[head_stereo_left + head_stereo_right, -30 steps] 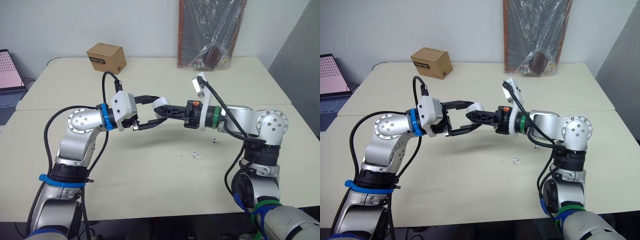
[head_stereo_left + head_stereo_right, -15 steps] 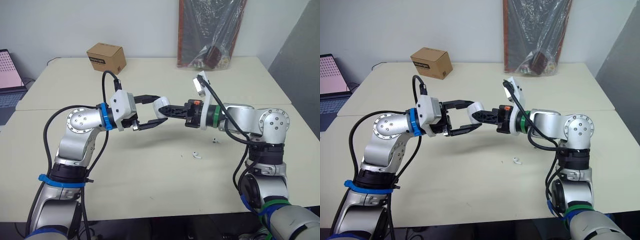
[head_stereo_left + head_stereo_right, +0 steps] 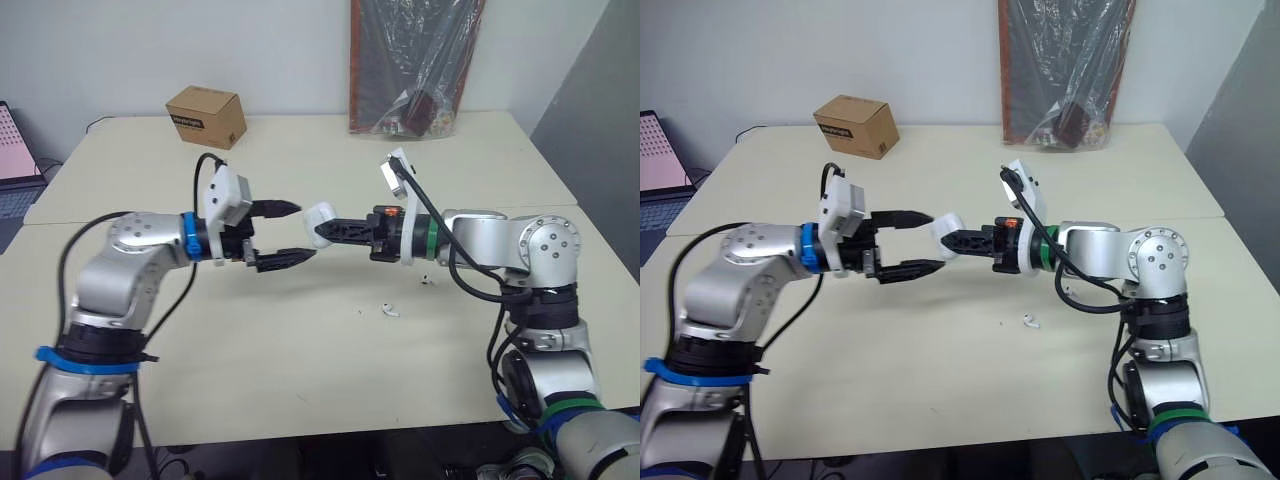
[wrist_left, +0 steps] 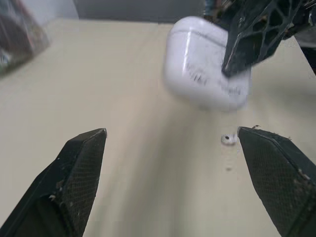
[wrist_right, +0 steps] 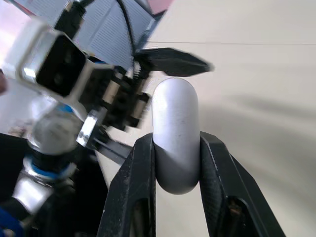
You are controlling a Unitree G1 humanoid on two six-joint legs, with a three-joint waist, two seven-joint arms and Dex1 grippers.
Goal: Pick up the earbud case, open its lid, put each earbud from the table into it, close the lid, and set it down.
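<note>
STEP: opening lid | case (image 3: 319, 214): lid shut, aloft over worktop (image 3: 300, 360), pinched in my right jaws | left jaws: spread, just beside case | earbuds (image 3: 391, 311): on worktop | NEXT: probably left jaws catch lid edge and lever it up.

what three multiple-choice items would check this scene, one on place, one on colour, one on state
1. Where is the earbud case?
A) beside the cardboard box
B) between the fingers of the right claw, above the table
C) on the laptop

2. What colour is the case?
A) black
B) brown
C) white

3. How is the left claw?
A) open, not gripping the case
B) shut on the case
C) shut, empty

Answers: 1 B, the right claw's fingers clamp its sides off the table. 2 C, its shell is white. 3 A, its fingers are spread wide with nothing between them.
</note>
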